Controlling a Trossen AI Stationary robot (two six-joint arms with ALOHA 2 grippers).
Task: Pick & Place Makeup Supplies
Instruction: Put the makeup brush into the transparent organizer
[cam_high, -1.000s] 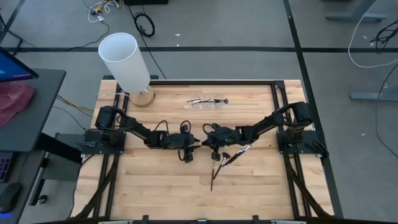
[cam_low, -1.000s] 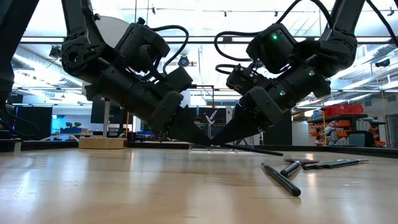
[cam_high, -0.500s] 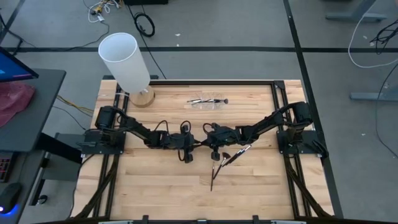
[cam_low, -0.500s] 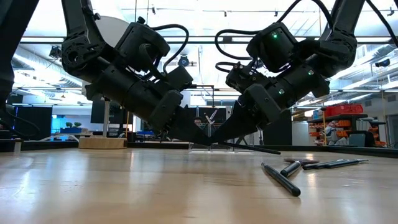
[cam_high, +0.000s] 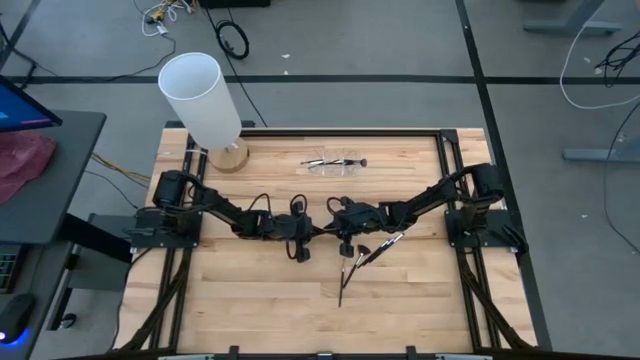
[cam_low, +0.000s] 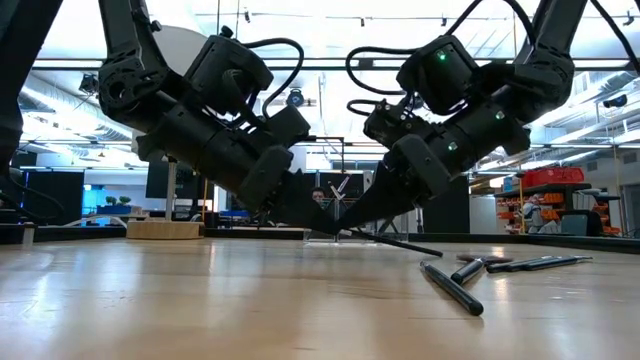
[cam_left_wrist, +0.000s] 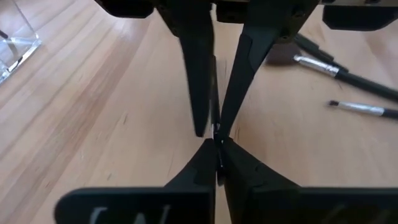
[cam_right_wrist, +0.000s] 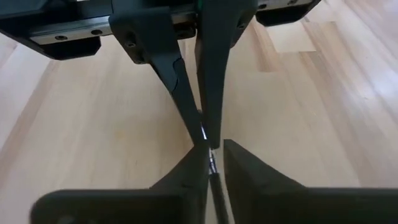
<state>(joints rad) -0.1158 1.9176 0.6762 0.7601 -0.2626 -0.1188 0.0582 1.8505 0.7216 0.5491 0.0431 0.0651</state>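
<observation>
High view: clear acrylic tray at 12 o'clock on the wooden table holds a couple of thin dark brushes. Left gripper and right gripper meet tip to tip at centre, both pinched nearly closed on one slim dark-handled makeup brush. Loose brushes lie at 5 o'clock of them.

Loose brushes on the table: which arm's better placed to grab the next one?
Right, probably. The loose brushes lie beside the right tool, on its side of the table's middle. The left tool is farther off and shut on a thin brush.
</observation>
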